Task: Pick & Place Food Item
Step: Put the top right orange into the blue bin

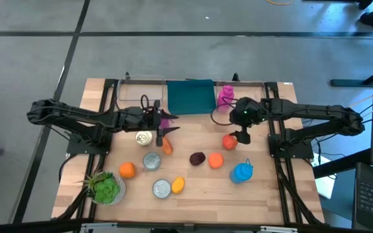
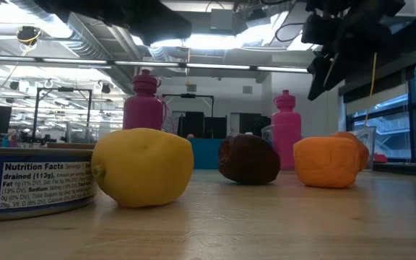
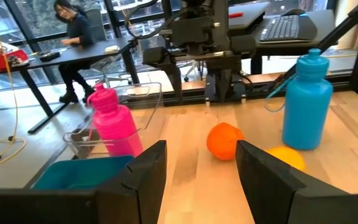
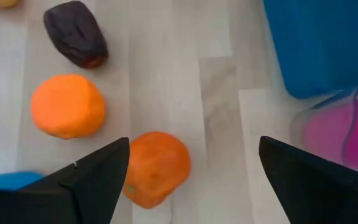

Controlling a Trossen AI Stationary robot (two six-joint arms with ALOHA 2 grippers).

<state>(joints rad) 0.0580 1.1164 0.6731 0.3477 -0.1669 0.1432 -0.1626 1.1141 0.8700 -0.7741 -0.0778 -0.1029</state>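
The food items lie on the wooden table: a round orange (image 1: 230,141) (image 4: 157,167), a lumpier orange item (image 1: 215,160) (image 4: 67,106), a dark plum-like item (image 1: 197,158) (image 4: 76,42), a lemon (image 1: 178,185) (image 2: 143,167), another orange (image 1: 127,169) and a carrot-like piece (image 1: 167,145), with a potted plant beside them. My right gripper (image 1: 243,137) (image 4: 192,143) hangs open just above the round orange, fingers pointing down, apart from it. My left gripper (image 1: 166,125) (image 3: 201,180) is open above the table's middle left, holding nothing and facing the table's right side.
A teal bin (image 1: 190,96) and a clear container (image 3: 135,99) stand at the far edge. One pink bottle (image 1: 225,96) is by the bin, a second (image 2: 144,101) near my left gripper. A blue bottle (image 1: 241,171) stands right of the oranges. Three cans (image 1: 151,160) sit left of centre.
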